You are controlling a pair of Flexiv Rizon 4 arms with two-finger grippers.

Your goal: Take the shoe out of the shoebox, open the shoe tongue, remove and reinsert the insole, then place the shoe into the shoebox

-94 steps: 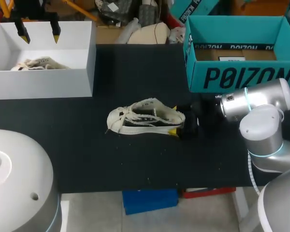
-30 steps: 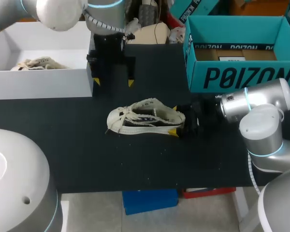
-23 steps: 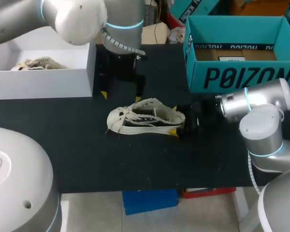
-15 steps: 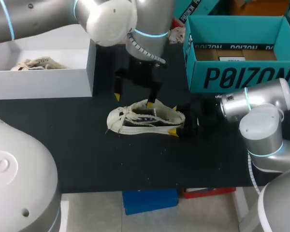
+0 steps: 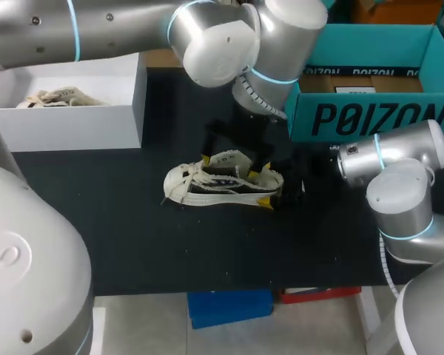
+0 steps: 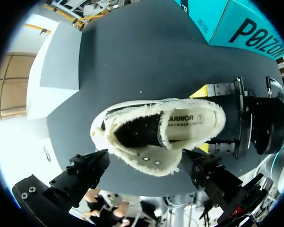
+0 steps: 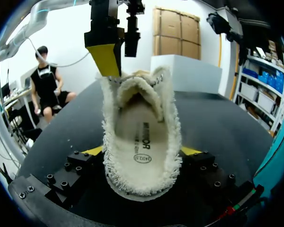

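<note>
Lying left-to-right at frame centre, shoe (image 5: 223, 183) has heel clamped in right jaws; left jaws gape directly above.

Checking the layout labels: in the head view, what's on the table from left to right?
white box → shoe → teal box
</note>
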